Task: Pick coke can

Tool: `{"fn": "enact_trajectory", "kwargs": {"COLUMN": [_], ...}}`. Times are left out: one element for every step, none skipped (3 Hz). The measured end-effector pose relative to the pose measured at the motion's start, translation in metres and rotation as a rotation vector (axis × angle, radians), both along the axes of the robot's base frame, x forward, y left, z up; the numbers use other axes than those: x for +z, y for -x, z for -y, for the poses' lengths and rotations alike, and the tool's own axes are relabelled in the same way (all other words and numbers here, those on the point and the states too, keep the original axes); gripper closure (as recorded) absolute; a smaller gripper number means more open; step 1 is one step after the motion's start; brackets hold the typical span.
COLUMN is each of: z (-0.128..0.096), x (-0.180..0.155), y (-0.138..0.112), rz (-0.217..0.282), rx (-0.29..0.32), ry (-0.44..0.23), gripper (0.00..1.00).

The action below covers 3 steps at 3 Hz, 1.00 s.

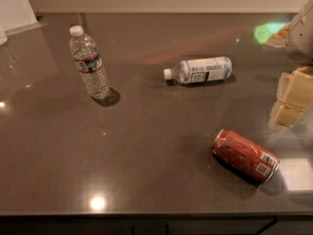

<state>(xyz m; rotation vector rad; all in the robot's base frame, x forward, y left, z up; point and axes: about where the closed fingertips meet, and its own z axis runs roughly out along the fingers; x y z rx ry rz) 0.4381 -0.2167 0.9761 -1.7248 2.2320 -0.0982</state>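
Note:
The coke can (246,155) is red with silver ends and a white barcode patch. It lies on its side at the front right of the dark countertop (146,146), its length running from upper left to lower right. My gripper (292,101) is at the right edge of the view, partly cut off, with pale yellow parts. It hangs just behind and to the right of the can and does not touch it. Nothing is held.
A clear water bottle (89,62) stands upright at the back left. A second plastic bottle (198,70) lies on its side at the back middle. The counter's front edge (146,213) runs along the bottom. A green glare shows at the far right corner.

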Motion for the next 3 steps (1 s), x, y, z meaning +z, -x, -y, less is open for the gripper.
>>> {"fn": "enact_trajectory", "kwargs": {"z": [0.000, -0.003, -0.005], "x": [0.000, -0.006, -0.022], "y": [0.000, 0.011, 0.023], "rz": [0.000, -0.009, -0.037], "rx": [0.000, -0.005, -0.025], "ry": [0.000, -0.009, -0.017], "gripper": [0.00, 0.00, 0.00]}}
